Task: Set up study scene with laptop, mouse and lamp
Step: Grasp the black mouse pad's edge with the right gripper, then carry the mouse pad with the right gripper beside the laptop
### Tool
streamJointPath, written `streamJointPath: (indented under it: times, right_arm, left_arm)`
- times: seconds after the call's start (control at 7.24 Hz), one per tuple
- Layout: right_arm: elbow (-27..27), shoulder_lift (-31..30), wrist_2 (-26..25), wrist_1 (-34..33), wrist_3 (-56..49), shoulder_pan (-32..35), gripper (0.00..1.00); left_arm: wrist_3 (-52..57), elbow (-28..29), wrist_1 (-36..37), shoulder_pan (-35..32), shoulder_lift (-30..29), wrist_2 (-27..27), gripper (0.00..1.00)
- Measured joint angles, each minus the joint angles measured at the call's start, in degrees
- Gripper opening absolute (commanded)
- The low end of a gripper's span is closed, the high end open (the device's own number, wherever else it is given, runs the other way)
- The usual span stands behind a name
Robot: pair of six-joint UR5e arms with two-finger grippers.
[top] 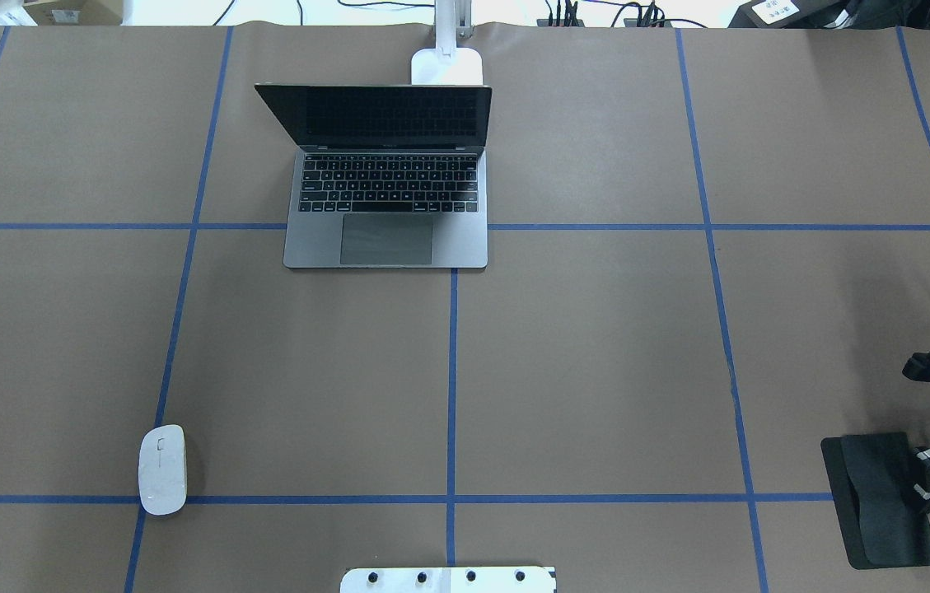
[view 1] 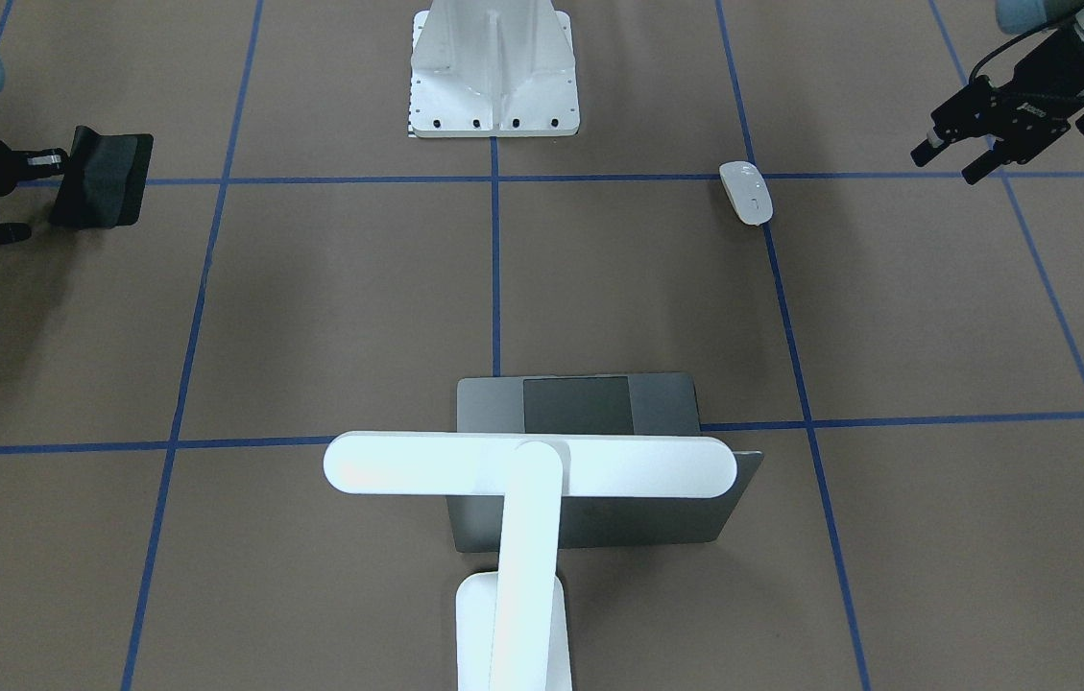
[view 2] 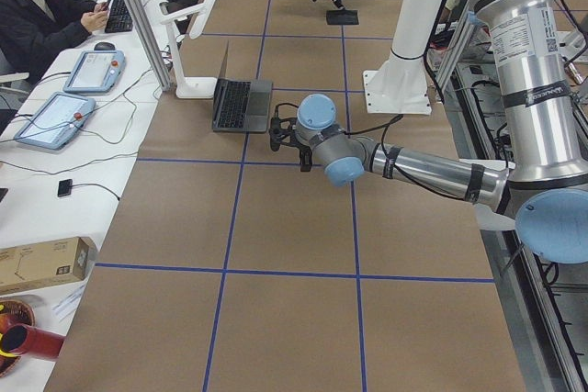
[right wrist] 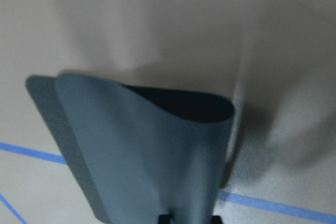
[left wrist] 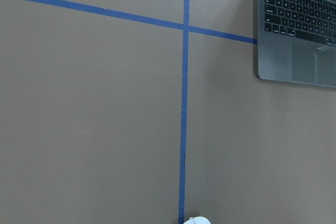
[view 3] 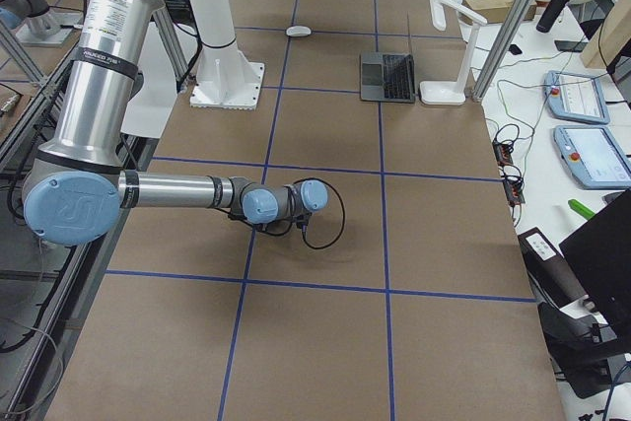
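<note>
Glossy white mouse (top: 162,469), lower left in the overhead view, looks light and slippery, best pinched across its narrow sides; left end effector (view 1: 951,161) hangs fingers apart, right end effector (view 1: 61,161) clamps a black mat (view 1: 105,178).

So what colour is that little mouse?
The mouse is glossy white, clearest in the overhead exterior view.
</note>
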Motion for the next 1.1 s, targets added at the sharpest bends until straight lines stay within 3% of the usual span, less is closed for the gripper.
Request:
streamJointPath:
  times: [0.55, 1.1]
  right_arm:
    - [5.3, 1.29, 0.12, -0.26, 1.55, 5.21, 0.0]
    - [9.04, 10.69, -1.87, -0.64, 11.69, 12.25, 0.0]
  left_arm:
    - [3.69, 0.49, 0.1, -2.16, 0.86, -3.71, 0.99]
    - [8.0, 2.12, 0.2, -3.88, 1.7, -4.89, 0.99]
